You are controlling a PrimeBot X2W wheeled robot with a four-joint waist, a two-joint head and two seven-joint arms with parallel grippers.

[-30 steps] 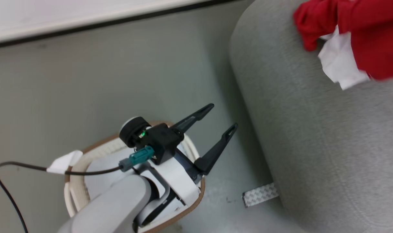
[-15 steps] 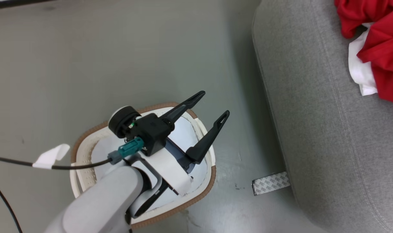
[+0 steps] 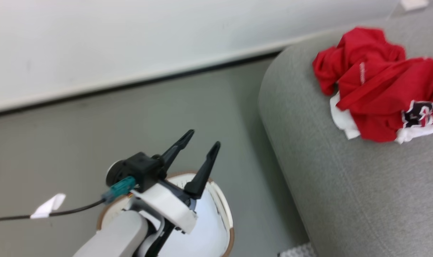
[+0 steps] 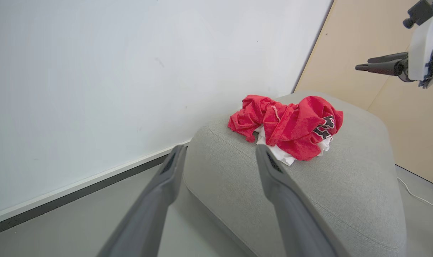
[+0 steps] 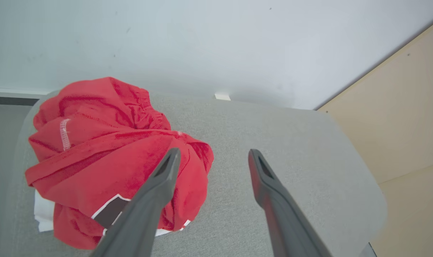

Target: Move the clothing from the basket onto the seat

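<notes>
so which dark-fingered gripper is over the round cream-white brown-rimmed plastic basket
The left gripper, open above the basket; the right gripper is over the light-grey fabric seat by the crumpled red jerseys.

Readable text: none.
Print: black, white-outlined characters [image 3: 415, 114] on the red clothing [image 3: 377, 92], at its 4 o'clock in the head view; folds cut them, so no letter or number can be told.
Mark: thin white line [image 3: 361, 72] on a fold toward the clothing's 11 o'clock; lettering or stitching, too small to tell.
</notes>
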